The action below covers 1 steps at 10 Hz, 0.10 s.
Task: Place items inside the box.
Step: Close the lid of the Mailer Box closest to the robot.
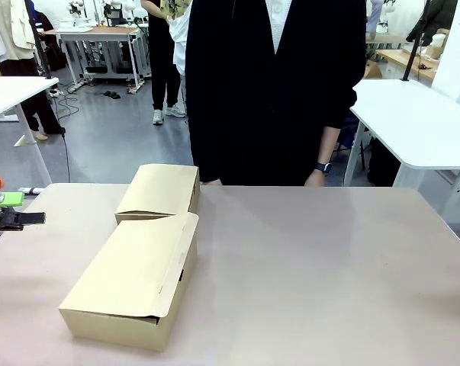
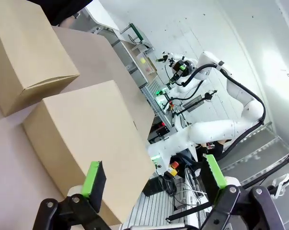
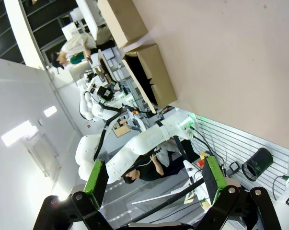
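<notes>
Two tan cardboard boxes lie on the table's left half. The near box (image 1: 130, 282) has its lid flap folded down, and the far box (image 1: 161, 191) is closed behind it. The items are out of view. My left gripper (image 1: 12, 208) hovers at the table's left edge, open and holding nothing. In the left wrist view it (image 2: 154, 177) looks across at the near box (image 2: 86, 139) and the far box (image 2: 24, 48). My right gripper (image 3: 154, 176) is open and holds nothing, well off from the boxes (image 3: 151, 72).
A person in dark clothes stands at the far edge, one hand (image 1: 315, 179) resting by the table. The pinkish tabletop (image 1: 329, 267) stretches bare to the right of the boxes. White tables stand behind on both sides.
</notes>
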Motion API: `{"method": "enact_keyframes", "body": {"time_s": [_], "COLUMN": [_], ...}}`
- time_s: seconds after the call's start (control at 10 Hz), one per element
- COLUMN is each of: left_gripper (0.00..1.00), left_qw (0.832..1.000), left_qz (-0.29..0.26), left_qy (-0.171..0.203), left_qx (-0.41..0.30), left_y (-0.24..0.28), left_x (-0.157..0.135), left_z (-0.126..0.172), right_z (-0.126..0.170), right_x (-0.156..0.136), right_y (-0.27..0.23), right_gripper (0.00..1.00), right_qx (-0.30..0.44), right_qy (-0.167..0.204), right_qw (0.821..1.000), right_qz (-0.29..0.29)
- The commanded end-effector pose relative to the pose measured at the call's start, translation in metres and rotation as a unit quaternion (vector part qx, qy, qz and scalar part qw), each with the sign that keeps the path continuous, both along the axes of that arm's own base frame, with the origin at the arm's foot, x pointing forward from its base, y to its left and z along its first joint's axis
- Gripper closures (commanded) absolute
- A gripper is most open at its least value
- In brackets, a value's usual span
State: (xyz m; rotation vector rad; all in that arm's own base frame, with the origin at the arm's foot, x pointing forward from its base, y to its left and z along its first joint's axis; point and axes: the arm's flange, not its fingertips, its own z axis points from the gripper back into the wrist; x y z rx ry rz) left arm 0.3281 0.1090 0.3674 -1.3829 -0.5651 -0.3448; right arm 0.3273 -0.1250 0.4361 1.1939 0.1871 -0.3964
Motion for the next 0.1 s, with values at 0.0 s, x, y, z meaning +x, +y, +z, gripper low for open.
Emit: {"method": "enact_keyframes", "body": {"time_s": [0.0], "left_gripper": [0.00], "left_qw": [1.000], "left_qz": [-0.003], "left_qy": [0.007], "left_qx": [0.000], "left_y": [-0.0009], "left_x": [-0.0057], "left_z": [0.0053], "right_z": [0.0020], "right_x": [0.0004], "right_y": [0.0023], "right_gripper": [0.00], "right_qx": [0.003], "right_qy": [0.005], "right_qw": [1.000], "right_qz": [-0.014]}}
